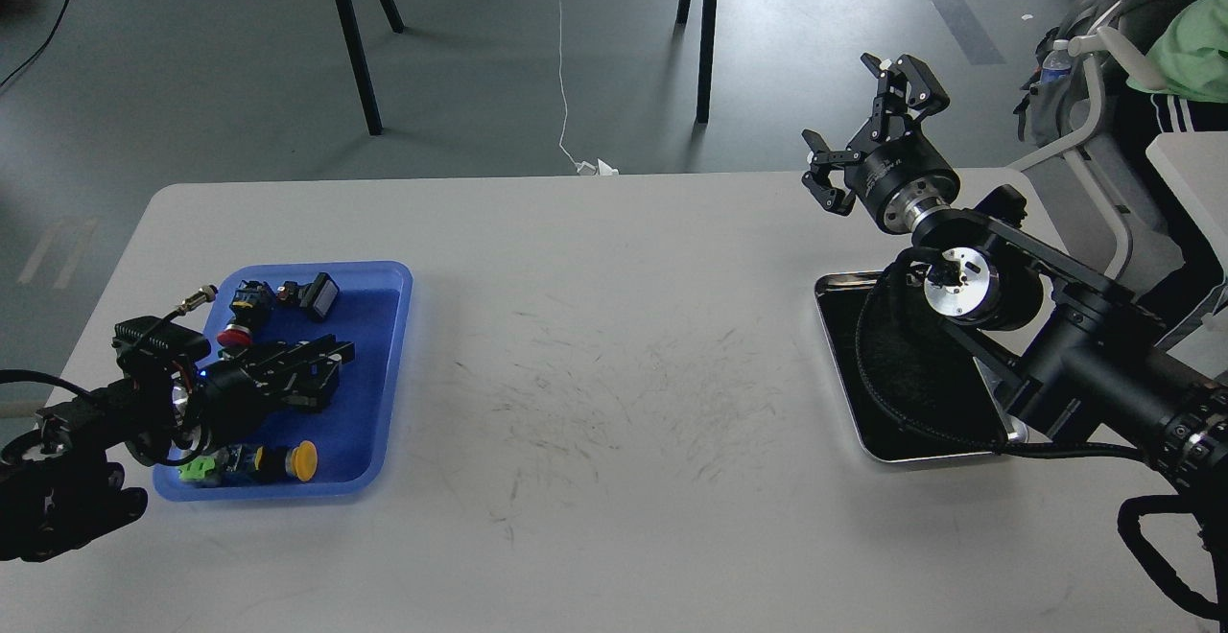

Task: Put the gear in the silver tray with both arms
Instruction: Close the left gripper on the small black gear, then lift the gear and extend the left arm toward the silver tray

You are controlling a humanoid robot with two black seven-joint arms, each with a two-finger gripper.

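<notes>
The silver tray, with its shiny rim and black inside, lies at the right of the table, partly covered by my right arm and its cable. Beyond the tray's far end my right gripper is raised, open and holding nothing. My left gripper hangs low over the blue tray at the left, among the parts in it. Its dark fingers merge with those parts, so I cannot tell its state. I cannot pick out a gear among the parts.
In the blue tray lie a yellow-capped button, a green part, a red-capped part and black connectors. Chair legs stand beyond the far table edge, and a person sits at the far right.
</notes>
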